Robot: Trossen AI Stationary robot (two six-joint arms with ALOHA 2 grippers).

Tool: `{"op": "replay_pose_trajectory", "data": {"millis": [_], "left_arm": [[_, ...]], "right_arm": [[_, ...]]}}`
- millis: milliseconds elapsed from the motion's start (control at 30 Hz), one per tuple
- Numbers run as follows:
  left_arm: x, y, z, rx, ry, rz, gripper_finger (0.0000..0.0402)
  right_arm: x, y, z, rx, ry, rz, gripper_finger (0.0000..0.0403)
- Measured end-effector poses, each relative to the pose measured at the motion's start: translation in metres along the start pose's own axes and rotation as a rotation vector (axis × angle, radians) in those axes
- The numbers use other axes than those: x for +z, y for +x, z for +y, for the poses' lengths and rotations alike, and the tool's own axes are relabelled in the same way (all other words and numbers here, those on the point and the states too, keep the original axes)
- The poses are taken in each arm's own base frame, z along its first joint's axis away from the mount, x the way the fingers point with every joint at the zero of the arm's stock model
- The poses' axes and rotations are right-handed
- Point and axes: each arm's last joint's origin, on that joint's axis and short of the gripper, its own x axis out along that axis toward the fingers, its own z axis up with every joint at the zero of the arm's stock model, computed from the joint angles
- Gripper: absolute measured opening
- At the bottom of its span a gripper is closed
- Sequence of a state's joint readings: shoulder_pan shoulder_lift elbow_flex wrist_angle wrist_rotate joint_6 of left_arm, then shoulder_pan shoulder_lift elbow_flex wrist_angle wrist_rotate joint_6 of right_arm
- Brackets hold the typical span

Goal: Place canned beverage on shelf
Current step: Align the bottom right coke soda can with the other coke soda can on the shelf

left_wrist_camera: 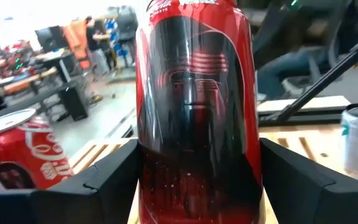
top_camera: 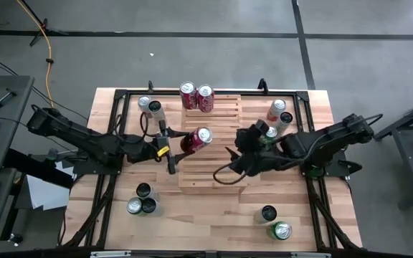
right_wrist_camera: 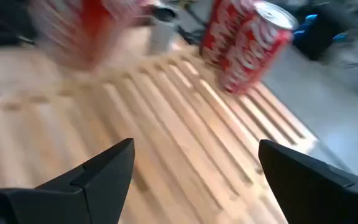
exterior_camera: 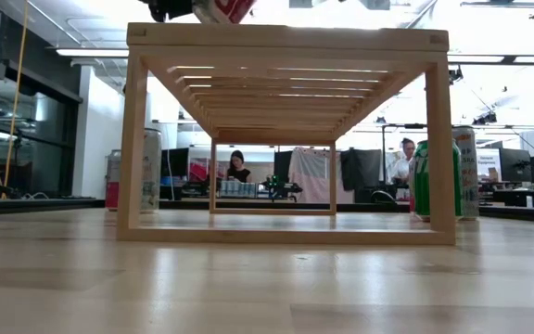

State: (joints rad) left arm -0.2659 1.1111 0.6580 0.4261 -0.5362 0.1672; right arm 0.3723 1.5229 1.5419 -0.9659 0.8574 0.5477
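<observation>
The light-wood slatted shelf (top_camera: 210, 154) stands mid-table; it also shows in the low view (exterior_camera: 286, 42). Two red cola cans (top_camera: 196, 97) stand on its far edge. My left gripper (top_camera: 181, 145) is shut on a red and black can (top_camera: 198, 139) over the shelf's left part. That can also fills the left wrist view (left_wrist_camera: 194, 106). My right gripper (top_camera: 236, 153) is open and empty over the shelf's right part. The right wrist view shows its fingers spread above the slats (right_wrist_camera: 191, 168). My left gripper pinches the can's side wall (left_wrist_camera: 148, 180) between its two fingers, low on the can. The fingers (left_wrist_camera: 104, 183) come roughly level from the table's left. The can is tilted between them. In the low view its bottom (exterior_camera: 222, 11) sits just over the shelf's top; whether it touches I cannot tell.
Silver cans (top_camera: 150, 107) stand at the far left, three cans (top_camera: 279, 113) at the far right, three cans (top_camera: 142, 202) at the near left, and a green can (top_camera: 281, 231) with a dark one (top_camera: 268, 213) at the near right. People sit in the room behind (exterior_camera: 237, 167).
</observation>
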Motion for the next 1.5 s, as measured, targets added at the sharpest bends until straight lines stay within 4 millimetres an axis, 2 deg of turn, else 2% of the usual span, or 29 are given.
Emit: {"op": "replay_pose_trajectory", "data": {"millis": [233, 367, 433, 567, 733, 967, 1133, 1400, 1500], "left_arm": [[-0.009, -0.002, 0.011, -0.158, -0.071, -0.185, 0.0270], [-0.012, 0.001, 0.019, -0.264, -0.118, -0.239, 0.0270], [-0.014, 0.005, 0.022, -0.283, -0.132, -0.238, 0.0271], [-0.018, 0.010, 0.027, -0.269, -0.131, -0.224, 0.0271], [-0.020, 0.012, 0.031, -0.249, -0.127, -0.206, 0.0271], [-0.023, 0.014, 0.034, -0.226, -0.114, -0.189, 0.0271], [-0.019, 0.014, 0.035, -0.208, -0.127, -0.230, 0.0271], [-0.024, 0.023, 0.032, -0.183, -0.146, -0.244, 0.0270], [-0.028, 0.027, 0.028, -0.226, -0.160, -0.245, 0.0270]], "right_arm": [[-0.050, 0.016, 0.014, -0.109, -0.018, -0.016, 0.0328], [-0.063, 0.031, 0.023, -0.111, 0.014, -0.113, 0.0328], [-0.062, 0.039, 0.028, -0.068, 0.017, -0.167, 0.0328], [-0.045, 0.052, 0.029, 0.101, 0.007, -0.302, 0.0328], [-0.028, 0.057, 0.012, 0.259, 0.018, -0.434, 0.0328], [-0.024, 0.062, 0.003, 0.491, 0.050, -0.607, 0.0328], [-0.016, 0.062, -0.003, 0.558, 0.091, -0.710, 0.0328], [-0.012, 0.070, -0.012, 0.497, 0.149, -0.726, 0.0328], [-0.010, 0.074, -0.015, 0.485, 0.164, -0.738, 0.0328]]}}
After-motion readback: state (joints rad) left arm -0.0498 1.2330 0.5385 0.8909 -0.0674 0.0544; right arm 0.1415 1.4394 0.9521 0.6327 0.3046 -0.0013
